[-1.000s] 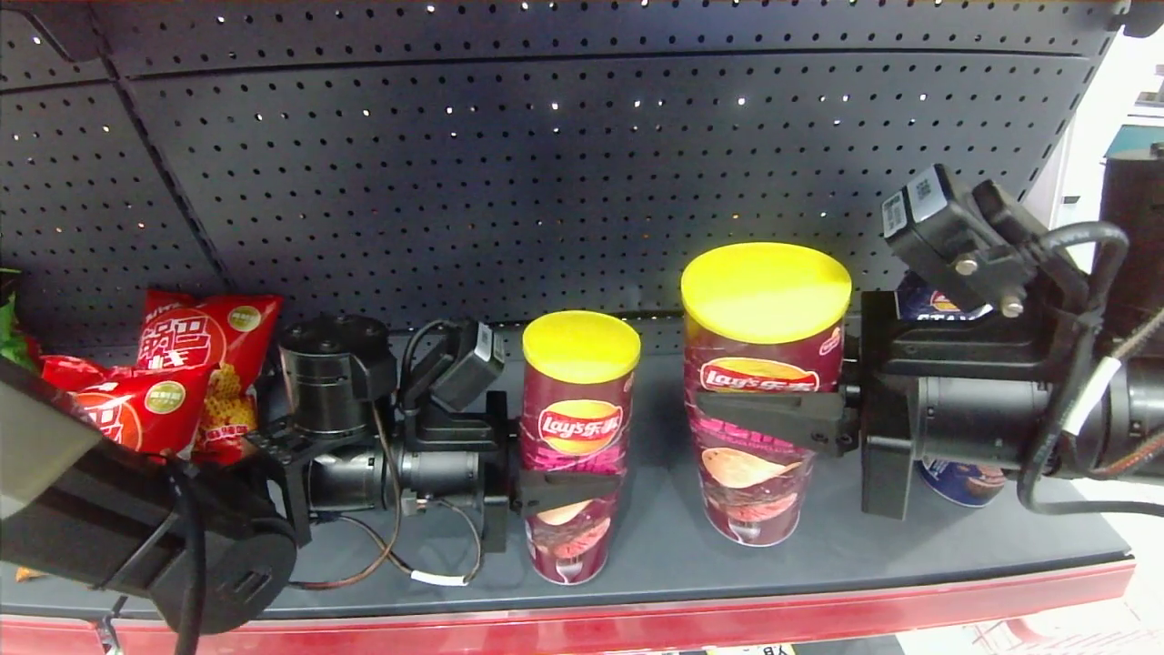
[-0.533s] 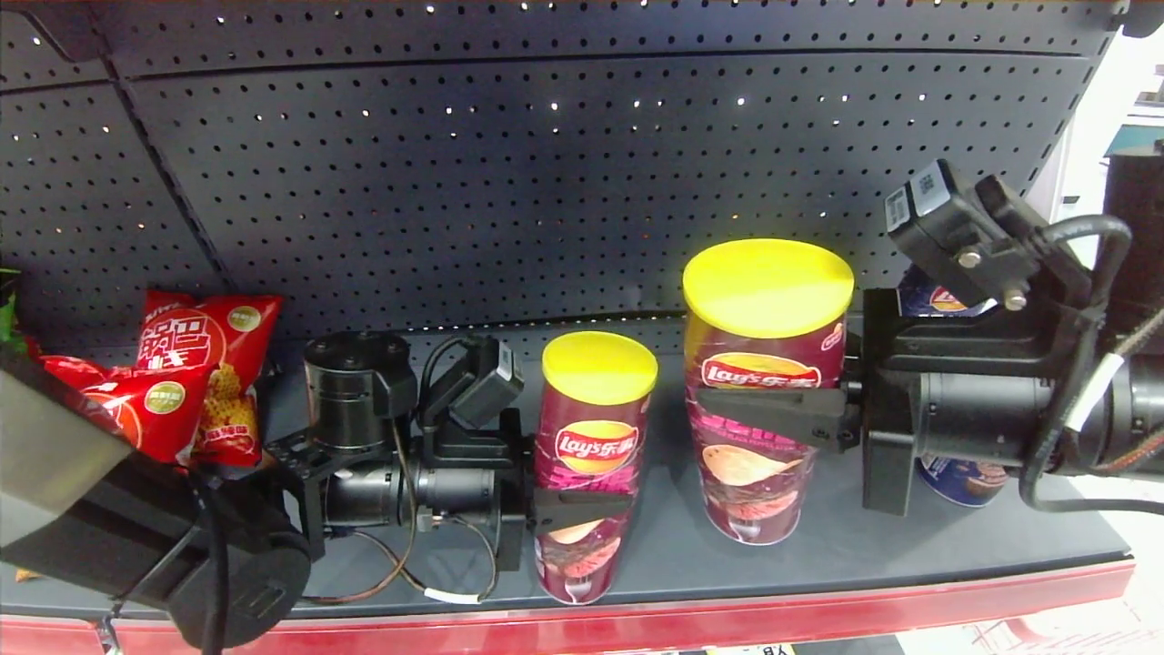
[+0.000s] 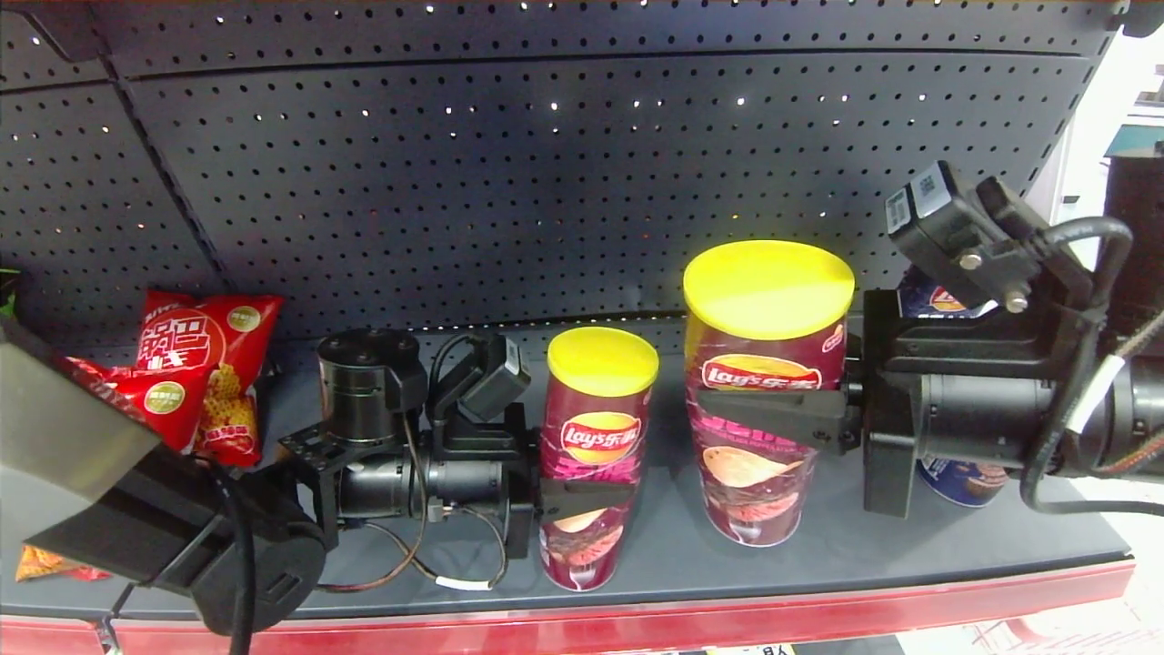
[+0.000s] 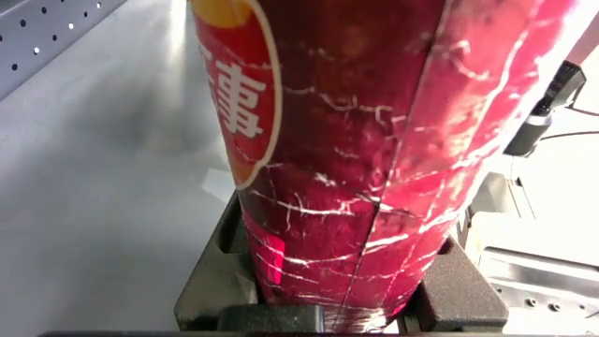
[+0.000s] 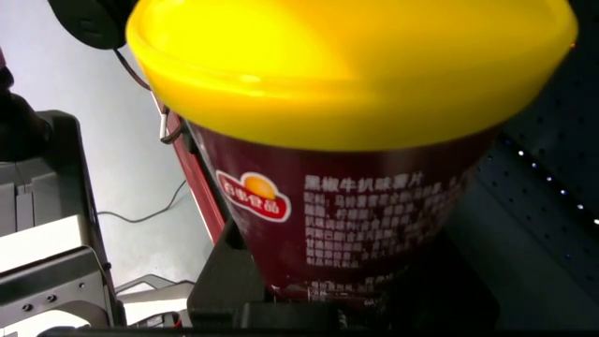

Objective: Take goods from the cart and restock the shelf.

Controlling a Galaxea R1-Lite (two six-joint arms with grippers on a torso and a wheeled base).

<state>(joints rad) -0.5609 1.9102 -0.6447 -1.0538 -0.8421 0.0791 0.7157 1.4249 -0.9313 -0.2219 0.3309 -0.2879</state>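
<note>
small can (image 3: 596, 428), gripped by left hand (image 3: 587, 491), shifted toward tall can (image 3: 764, 364) gripped by right hand (image 3: 773, 414).

A blue can (image 3: 957, 480) at the right end of the shelf (image 3: 818, 546) is largely hidden behind the right arm (image 3: 991, 418); just its top and base are seen. The far finger of the right tool (image 3: 768, 414) is covered by the taller yellow-lidded can (image 3: 764, 364), and that of the left tool (image 3: 587, 496) by the shorter can (image 3: 596, 428). The red snack bags (image 3: 195, 359) are partly masked by the left arm (image 3: 182, 537). An orange packet (image 3: 45, 564) beneath that arm cannot be identified. In the left wrist view the shorter can's lid is cut off by the frame edge.
</note>
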